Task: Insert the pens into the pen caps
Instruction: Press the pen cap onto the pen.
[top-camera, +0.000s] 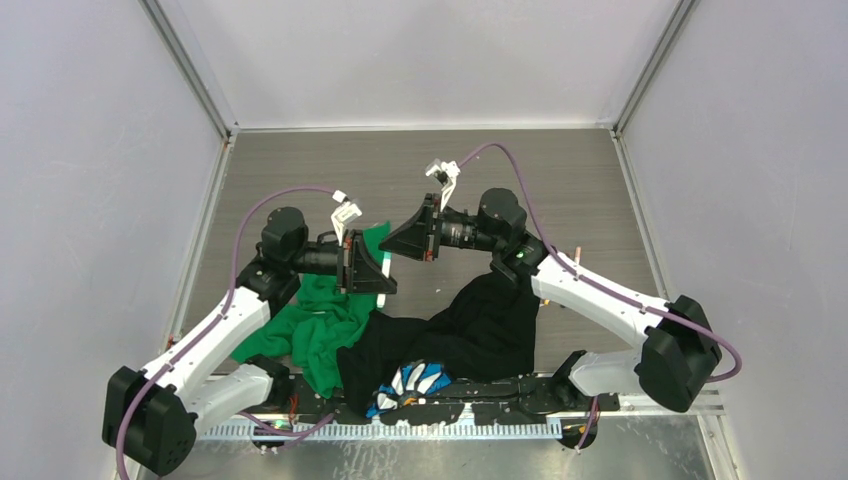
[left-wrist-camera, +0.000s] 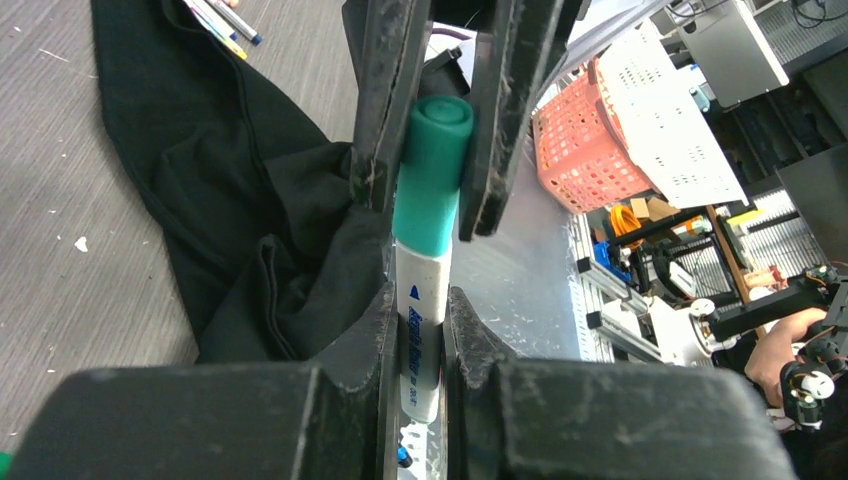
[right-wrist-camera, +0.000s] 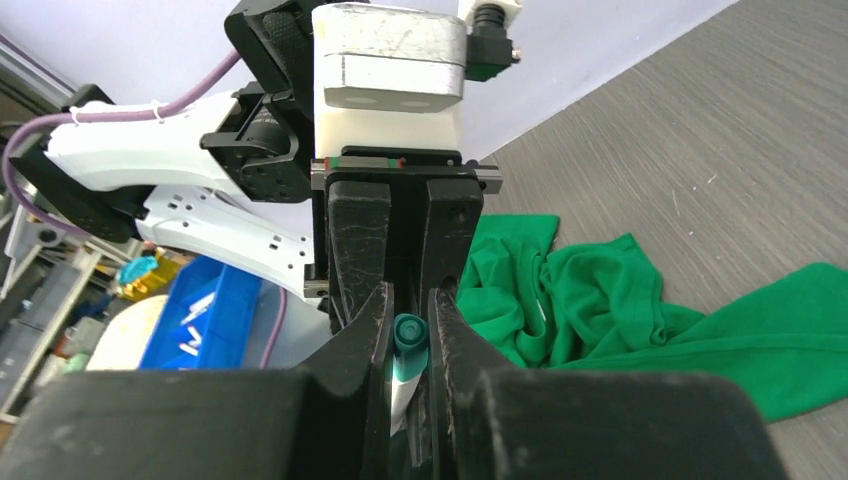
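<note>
Pen (left-wrist-camera: 425, 320): white barrel clamped in left jaws, mid-air above the bench (top-camera: 300, 160).
Teal cap (left-wrist-camera: 437, 150): pinched in right jaws, over the pen's tip.
Risk: off-axis push may slip the barrel through the grip.

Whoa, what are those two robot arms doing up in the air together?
They are putting a cap on a pen. The left gripper pinches the white pen by its barrel, and the right gripper squeezes the teal cap, up above the table. The cap looks pushed onto the pen's tip. Below lie a green cloth and a black cloth, with more pens by the black one.
</note>
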